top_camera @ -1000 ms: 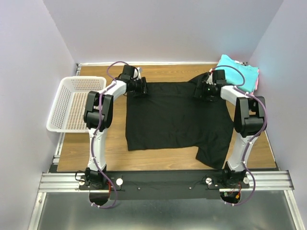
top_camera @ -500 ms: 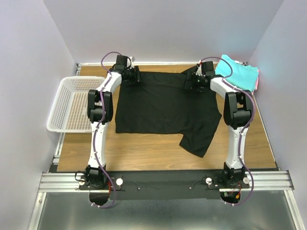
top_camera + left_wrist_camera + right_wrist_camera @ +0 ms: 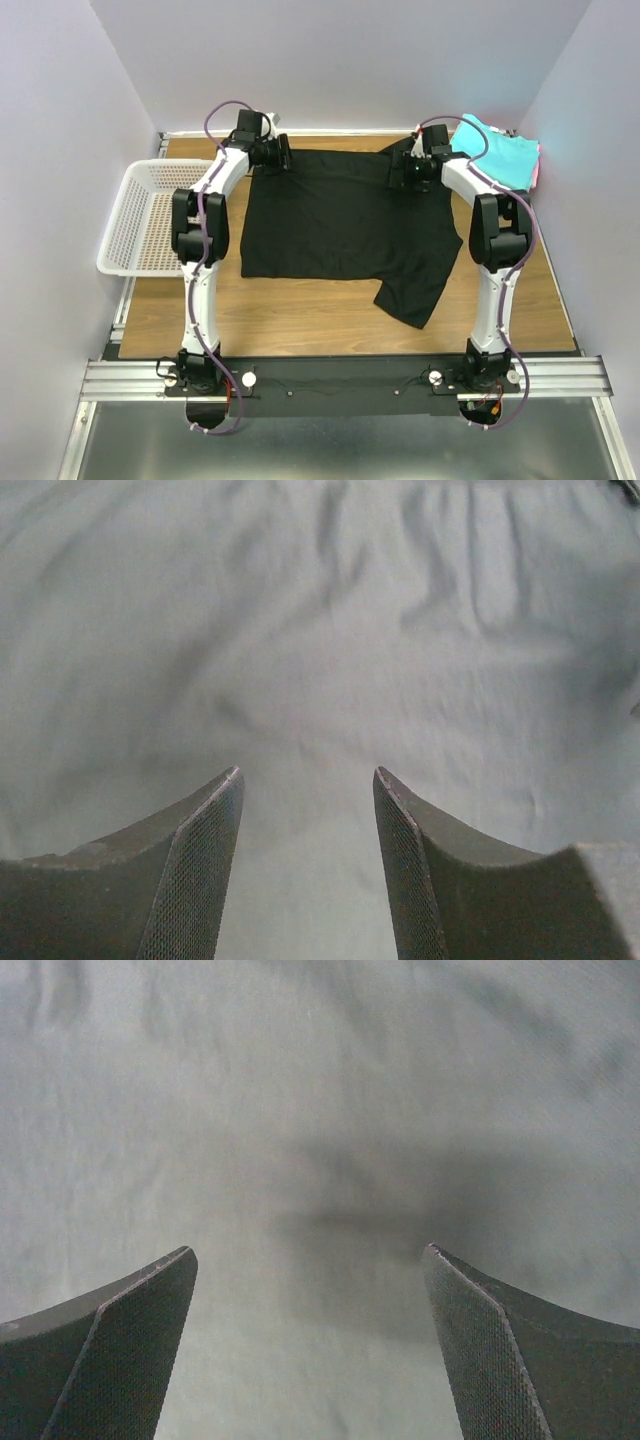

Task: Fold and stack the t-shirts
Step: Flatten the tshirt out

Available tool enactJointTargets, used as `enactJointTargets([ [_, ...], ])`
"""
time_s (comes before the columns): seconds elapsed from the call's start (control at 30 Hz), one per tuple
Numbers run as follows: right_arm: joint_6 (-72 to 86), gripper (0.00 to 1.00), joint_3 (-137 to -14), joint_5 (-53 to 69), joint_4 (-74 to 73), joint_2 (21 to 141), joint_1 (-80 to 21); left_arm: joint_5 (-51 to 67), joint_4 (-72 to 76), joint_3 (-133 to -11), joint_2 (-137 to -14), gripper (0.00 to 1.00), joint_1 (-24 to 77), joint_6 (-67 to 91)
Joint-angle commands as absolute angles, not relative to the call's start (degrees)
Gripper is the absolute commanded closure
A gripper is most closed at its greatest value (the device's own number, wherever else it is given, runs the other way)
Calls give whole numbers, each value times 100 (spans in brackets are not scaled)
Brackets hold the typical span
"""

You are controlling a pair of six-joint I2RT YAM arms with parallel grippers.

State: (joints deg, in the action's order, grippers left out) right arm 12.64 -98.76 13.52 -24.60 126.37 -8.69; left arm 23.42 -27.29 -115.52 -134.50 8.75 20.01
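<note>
The large black t-shirt (image 3: 340, 215) lies spread flat across the far middle of the table, with one sleeve (image 3: 412, 295) trailing toward the near right. My left gripper (image 3: 278, 155) sits at its far left corner, and my right gripper (image 3: 405, 170) at its far right corner. In the left wrist view the left gripper (image 3: 307, 773) is open over the cloth (image 3: 330, 630), with nothing between its fingers. In the right wrist view the right gripper (image 3: 310, 1250) is open wide over the cloth (image 3: 300, 1110). A folded teal t-shirt (image 3: 500, 155) lies at the far right on a pink one (image 3: 537, 172).
A white lattice basket (image 3: 155, 225) stands at the left edge of the wooden table, with nothing in it. Lilac walls close in the left, back and right sides. The black rail with the arm bases (image 3: 340, 380) runs along the near edge.
Both arms dragged the black t-shirt away from me toward the back of the table and stretched out over its far corners. In the last half second the shirt has lain still.
</note>
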Motion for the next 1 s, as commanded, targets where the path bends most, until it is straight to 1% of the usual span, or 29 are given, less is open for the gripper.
enactJointTargets([
  [0.0, 976, 0, -9529, 1011, -2663, 11875, -879, 2031, -2689, -10935, -12490, 37, 923, 1767],
  [0.1, 940, 0, -9071, 984, -2663, 11567, -888, 1837, -2619, -10118, -12051, 37, 958, 1732],
  [0.13, 932, 0, -8835, 1002, -2663, 11523, -888, 1820, -2497, -9681, -11972, 37, 958, 1740],
  [0.23, 958, 0, -8561, 1028, -2654, 11417, -888, 1810, -2391, -9082, -11778, 37, 975, 1793],
  [0.4, 949, 0, -8350, 941, -2654, 11452, -888, 1793, -2303, -8658, -11759, 37, 993, 1863],
  [0.6, 975, 0, -8429, 687, -2654, 11751, -888, 1749, -2311, -8832, -12216, 37, 993, 1951],
  [0.97, 1107, 0, -9175, 27, -2786, 12524, -826, 1898, -2513, -10176, -13139, 37, 1028, 1969],
])
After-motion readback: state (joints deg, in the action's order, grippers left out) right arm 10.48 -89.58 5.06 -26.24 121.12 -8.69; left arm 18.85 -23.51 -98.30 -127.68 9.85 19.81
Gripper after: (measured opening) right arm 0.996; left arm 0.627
